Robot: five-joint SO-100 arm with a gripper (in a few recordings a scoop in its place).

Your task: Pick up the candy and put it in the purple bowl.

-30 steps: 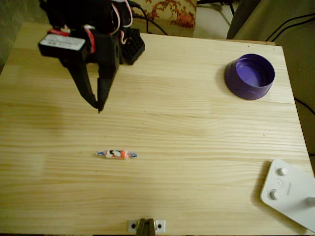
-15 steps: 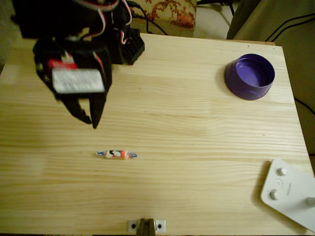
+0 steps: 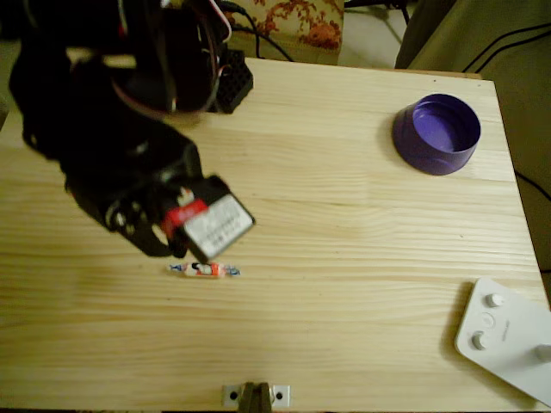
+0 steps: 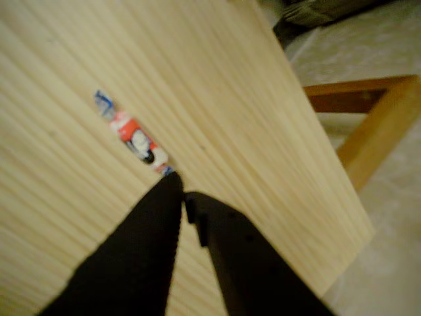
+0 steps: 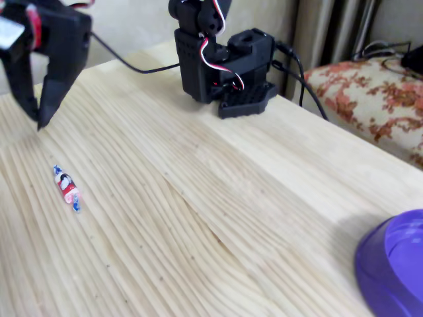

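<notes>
While the candy (image 3: 204,270) lies flat on the bench (image 3: 344,258), the end effector (image 4: 182,195) hangs just above it, nearly shut and empty; the bowl (image 3: 436,133) waits far off.

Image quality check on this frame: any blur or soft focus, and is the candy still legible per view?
Overhead view: arm motion-blurred, candy and purple bowl sharp. Wrist view: soft overall, gripper fingers are dark blurred shapes, candy smeared but colours readable. Fixed view: fairly sharp, candy small but clear.
</notes>
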